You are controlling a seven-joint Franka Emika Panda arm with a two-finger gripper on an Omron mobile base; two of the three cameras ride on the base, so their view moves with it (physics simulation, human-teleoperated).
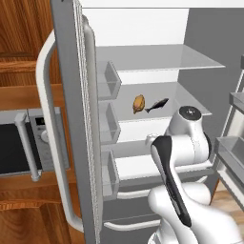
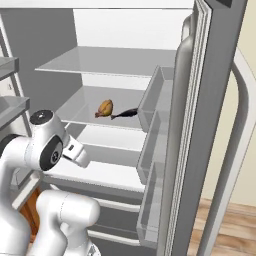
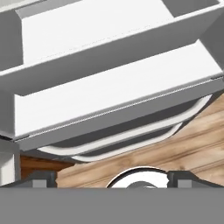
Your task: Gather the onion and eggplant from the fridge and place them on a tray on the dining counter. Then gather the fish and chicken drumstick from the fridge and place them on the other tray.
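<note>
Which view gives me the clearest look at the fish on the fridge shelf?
The left base view: the fish lies unobstructed beside the drumstick, its whole dark body showing. The right base view shows it smaller, close against the door bins.

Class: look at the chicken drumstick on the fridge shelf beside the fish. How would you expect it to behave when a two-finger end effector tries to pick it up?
The chicken drumstick looks rounded and bulbous, so it would probably rock or roll if nudged sideways. Its smooth curved surface might slip between flat fingers unless gripped across the thick part. It lies very close to the fish on the glass shelf, so a push could likely shove the fish too.
</note>
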